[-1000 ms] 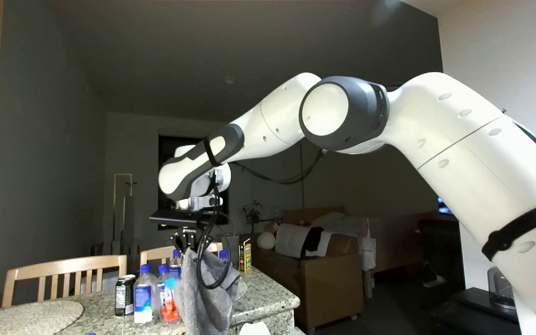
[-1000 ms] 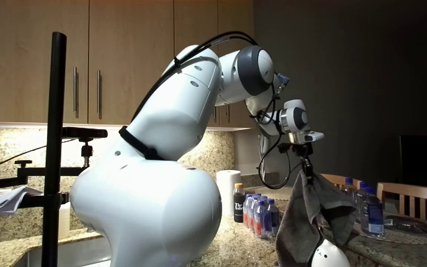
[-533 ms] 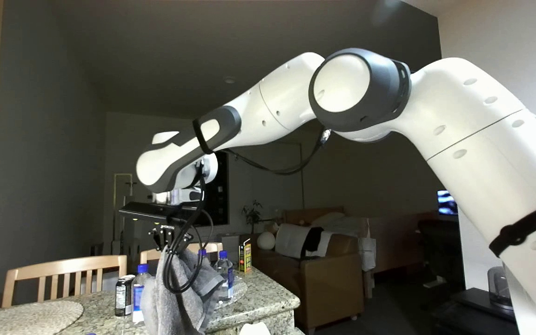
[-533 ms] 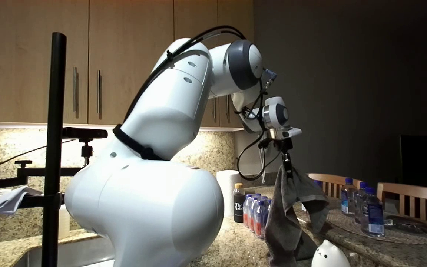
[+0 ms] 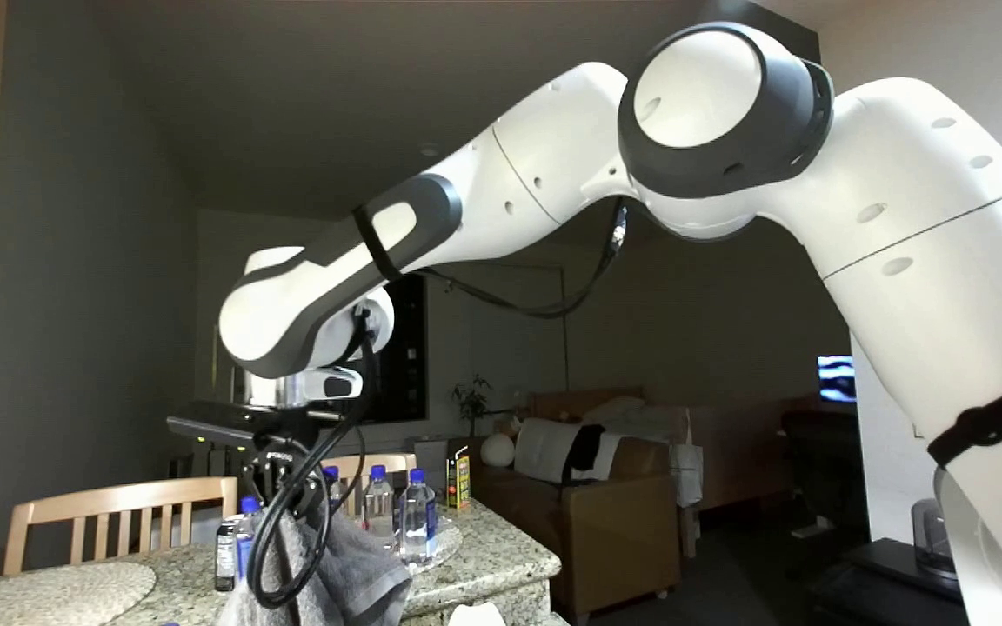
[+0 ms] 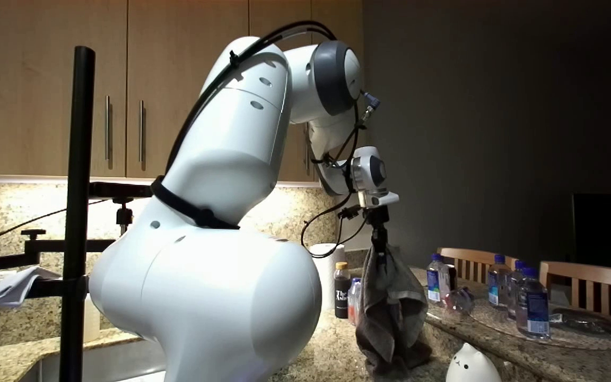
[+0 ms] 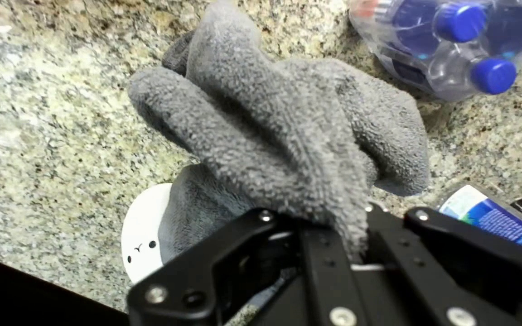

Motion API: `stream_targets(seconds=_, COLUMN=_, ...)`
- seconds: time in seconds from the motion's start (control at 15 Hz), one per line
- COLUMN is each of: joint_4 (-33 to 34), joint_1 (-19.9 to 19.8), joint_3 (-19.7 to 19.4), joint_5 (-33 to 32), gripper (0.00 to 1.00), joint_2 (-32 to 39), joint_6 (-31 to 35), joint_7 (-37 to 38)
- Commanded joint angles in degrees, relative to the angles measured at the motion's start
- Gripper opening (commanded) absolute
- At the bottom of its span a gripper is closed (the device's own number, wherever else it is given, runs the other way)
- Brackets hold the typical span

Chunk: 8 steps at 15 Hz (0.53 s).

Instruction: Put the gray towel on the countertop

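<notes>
Granite counter (image 7: pixel 39 158) below; end effector (image 6: pixel 380 253) pinches gray towel (image 6: pixel 377 318), now farther toward 9 o'clock in both exterior views (hem contact unclear), so placing looks close.

There are 2 chairs (image 5: pixel 123 496), 1 gray towel (image 7: pixel 283 131), 1 cat figure (image 6: pixel 472 367), 1 paper roll (image 6: pixel 324 278) and 1 yellow box (image 5: pixel 457 481).

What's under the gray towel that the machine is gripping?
In the wrist view, countertop shows beside the towel, which blocks part of a white figure from sight. Whatever is directly beneath the towel is covered, so I can't tell.
</notes>
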Motion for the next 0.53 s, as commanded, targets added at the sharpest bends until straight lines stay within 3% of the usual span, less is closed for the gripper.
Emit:
stream_targets(seconds=0.0, joint_4=-6.1, joint_1=0.6, joint_3=1.2, joint_5=-3.1, gripper=0.08, joint_2=-1.7, joint_6=3.4, joint_7=8.5)
stream_targets(seconds=0.47, joint_4=-11.8, joint_1=0.3, joint_3=3.1, joint_5=-2.7, gripper=0.08, joint_2=-1.2, joint_6=3.9, joint_7=15.1)
